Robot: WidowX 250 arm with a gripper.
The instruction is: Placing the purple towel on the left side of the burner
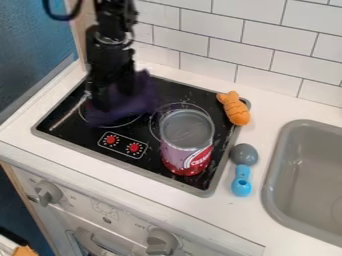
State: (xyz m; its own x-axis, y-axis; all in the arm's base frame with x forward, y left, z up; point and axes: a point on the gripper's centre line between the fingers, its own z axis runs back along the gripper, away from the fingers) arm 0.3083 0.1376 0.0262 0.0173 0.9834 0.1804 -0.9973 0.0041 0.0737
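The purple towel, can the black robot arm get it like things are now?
Looks like yes: the gripper hangs right at the towel, and the big can stands off to one side, not in between.

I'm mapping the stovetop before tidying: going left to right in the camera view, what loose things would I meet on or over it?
A thin light stick, the purple towel, the open can, the orange toy at the stovetop's right edge.
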